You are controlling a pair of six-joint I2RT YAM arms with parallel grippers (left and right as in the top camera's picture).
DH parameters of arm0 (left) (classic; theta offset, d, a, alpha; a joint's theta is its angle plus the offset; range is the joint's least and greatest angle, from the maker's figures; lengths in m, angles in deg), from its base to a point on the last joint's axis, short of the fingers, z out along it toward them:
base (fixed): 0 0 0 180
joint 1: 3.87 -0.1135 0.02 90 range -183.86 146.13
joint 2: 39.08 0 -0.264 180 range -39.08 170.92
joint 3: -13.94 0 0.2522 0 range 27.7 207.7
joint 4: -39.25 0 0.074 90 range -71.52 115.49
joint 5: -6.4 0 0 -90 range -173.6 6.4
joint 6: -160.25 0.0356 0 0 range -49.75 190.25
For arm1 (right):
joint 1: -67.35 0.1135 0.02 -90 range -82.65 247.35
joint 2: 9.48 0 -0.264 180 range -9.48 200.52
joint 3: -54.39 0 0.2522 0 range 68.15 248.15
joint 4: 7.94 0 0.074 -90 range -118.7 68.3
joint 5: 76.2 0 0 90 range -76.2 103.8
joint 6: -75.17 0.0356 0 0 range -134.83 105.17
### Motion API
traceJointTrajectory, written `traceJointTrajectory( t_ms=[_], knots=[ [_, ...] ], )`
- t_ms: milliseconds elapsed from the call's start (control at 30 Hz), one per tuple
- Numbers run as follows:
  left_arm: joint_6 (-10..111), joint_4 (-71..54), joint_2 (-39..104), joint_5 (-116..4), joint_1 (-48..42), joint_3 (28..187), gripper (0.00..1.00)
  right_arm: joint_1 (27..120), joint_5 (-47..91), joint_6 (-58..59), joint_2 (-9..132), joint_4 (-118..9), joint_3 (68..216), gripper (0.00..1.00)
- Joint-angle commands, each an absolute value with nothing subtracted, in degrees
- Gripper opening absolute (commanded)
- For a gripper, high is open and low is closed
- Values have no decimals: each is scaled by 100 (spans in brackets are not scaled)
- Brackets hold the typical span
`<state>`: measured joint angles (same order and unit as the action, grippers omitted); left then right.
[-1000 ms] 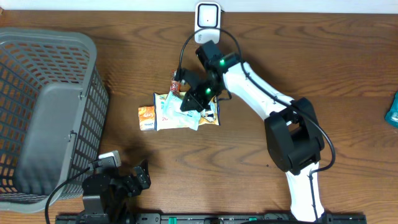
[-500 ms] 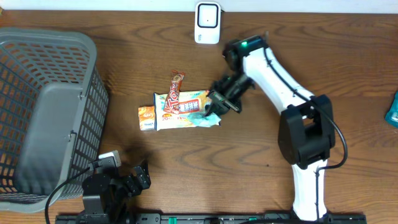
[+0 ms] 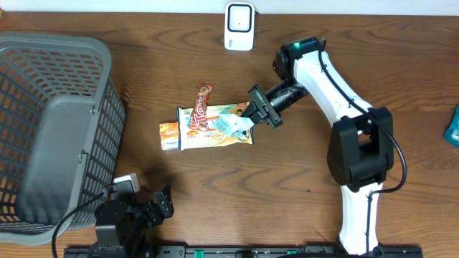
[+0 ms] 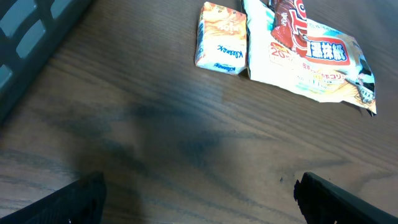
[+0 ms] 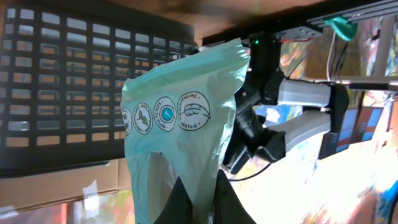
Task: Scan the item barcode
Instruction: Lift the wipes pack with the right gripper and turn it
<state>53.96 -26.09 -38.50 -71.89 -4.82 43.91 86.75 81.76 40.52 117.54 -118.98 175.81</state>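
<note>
The table (image 3: 401, 57) is brown wood with dark lines in it. A big grey basket (image 3: 107, 129) sits on its left side. A white scanner (image 3: 239, 26) sits at the far edge, in the middle.

The right gripper (image 3: 257, 109) is squeezed tight on a thin green-blue packet (image 3: 231, 125). From above, we see the packet just below and to the left of the scanner, over a small pile of snacks. Its long side runs from the gripper out to the left and a bit toward us, so its free end points at the basket side. We cannot tell if it touches the pile.

In the right wrist view the packet stands tall. The dark fingers (image 5: 180, 205) pinch its bottom end and its slanted top edge is far from them. It is pale green-blue, shiny and a bit wrinkled. A row of little round pictures runs across it, and one has a leaf.

The pile has a yellow snack bag (image 3: 204, 137), a red candy bar (image 3: 203, 100) and an orange tissue pack (image 3: 169, 136).

The left gripper (image 3: 163, 203) rests near our edge of the table, well apart from the pile. Its fingers are spread wide and hold nothing.
</note>
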Motion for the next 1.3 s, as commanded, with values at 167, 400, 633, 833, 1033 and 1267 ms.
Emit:
traceJointTrajectory(
  t_ms=[167,400,633,833,1033,1267],
  knots=[
    [5429,-2803,-3879,-7183,-490,4362,98,8629,8712,4280,11750,-11922,17664,1],
    [5429,-2803,-3879,-7183,-490,4362,98,8544,9263,4964,11750,-11917,17664,1],
    [5429,-2803,-3879,-7183,-490,4362,98,8268,9112,6892,11752,-11528,17664,1],
    [5429,-2803,-3879,-7183,-490,4362,98,8190,8708,7722,11752,-11535,17661,1],
    [5429,-2803,-3879,-7183,-490,4362,98,8190,8572,7906,11752,-11533,17611,1],
    [5429,-2803,-3879,-7183,-490,4362,98,8190,8399,7926,11752,-11535,17594,1]
  ],
)
